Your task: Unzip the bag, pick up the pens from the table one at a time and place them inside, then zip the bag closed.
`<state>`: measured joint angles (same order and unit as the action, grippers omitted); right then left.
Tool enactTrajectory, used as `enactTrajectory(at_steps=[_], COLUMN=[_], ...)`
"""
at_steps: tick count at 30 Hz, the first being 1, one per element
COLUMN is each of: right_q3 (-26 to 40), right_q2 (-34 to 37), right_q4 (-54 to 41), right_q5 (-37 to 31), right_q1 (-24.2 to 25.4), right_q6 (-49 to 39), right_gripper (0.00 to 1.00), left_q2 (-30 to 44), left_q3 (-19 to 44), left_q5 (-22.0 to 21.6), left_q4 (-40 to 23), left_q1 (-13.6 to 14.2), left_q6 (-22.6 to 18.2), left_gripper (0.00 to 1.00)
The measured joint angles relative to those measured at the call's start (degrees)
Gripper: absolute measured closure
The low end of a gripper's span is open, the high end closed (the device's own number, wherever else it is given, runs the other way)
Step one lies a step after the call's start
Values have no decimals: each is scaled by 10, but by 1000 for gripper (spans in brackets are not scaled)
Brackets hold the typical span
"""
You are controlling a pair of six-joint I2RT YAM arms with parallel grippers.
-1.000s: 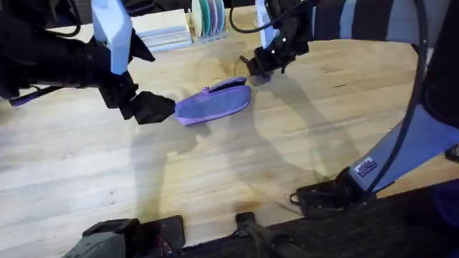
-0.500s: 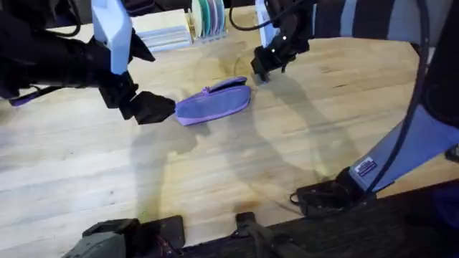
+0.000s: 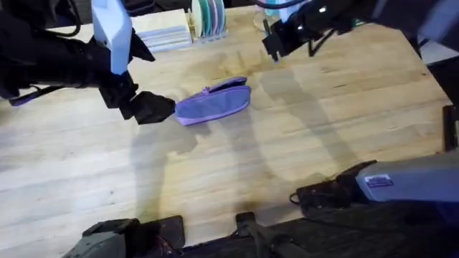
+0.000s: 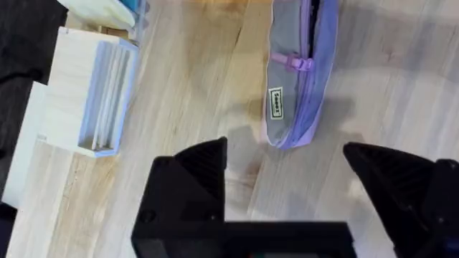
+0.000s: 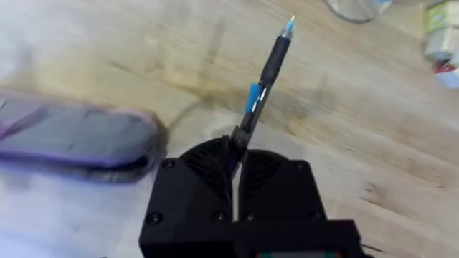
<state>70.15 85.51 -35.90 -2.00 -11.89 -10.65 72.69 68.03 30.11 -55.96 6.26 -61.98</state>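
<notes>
The lavender bag [image 3: 213, 102] lies on the wooden table [image 3: 237, 165] a little behind its middle, with the zipper running along its top. My left gripper [image 3: 153, 107] sits at the bag's left end. In the left wrist view this left gripper [image 4: 287, 168] is open, and the bag's end [image 4: 294, 100] lies just beyond the gap, not held. My right gripper [image 3: 276, 39] hangs behind and to the right of the bag. It is shut [image 5: 235, 161] on a dark pen [image 5: 262, 79] with a blue band, which sticks out tip first. The bag [image 5: 79, 140] lies off to one side.
A white rack [image 3: 168, 32] and a stack of coloured discs [image 3: 208, 16] stand at the table's back edge. The rack [image 4: 93, 93] is close beside my left gripper. Small items lie at the back right [image 5: 437, 29]. Open wood stretches in front of the bag.
My right gripper has moved back and to the right, away from the bag's right end, with the pen in it. The left arm and the bag have stayed put.
</notes>
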Motion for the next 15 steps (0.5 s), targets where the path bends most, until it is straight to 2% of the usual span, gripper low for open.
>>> enactTrajectory(at_steps=[8,12,15], right_q3=[0,0,0], right_q2=[-112,-148,-161], right_q4=[-48,-64,-86], right_q5=[3,7,35], right_q1=[-7,-7,-7], right_q6=[-55,-98,-153], right_gripper=[969,969,969], left_q2=[0,0,0], left_q3=[0,0,0], left_q5=[0,0,0], left_q4=[0,0,0], left_q1=[0,0,0], left_q6=[0,0,0], left_gripper=[7,7,7])
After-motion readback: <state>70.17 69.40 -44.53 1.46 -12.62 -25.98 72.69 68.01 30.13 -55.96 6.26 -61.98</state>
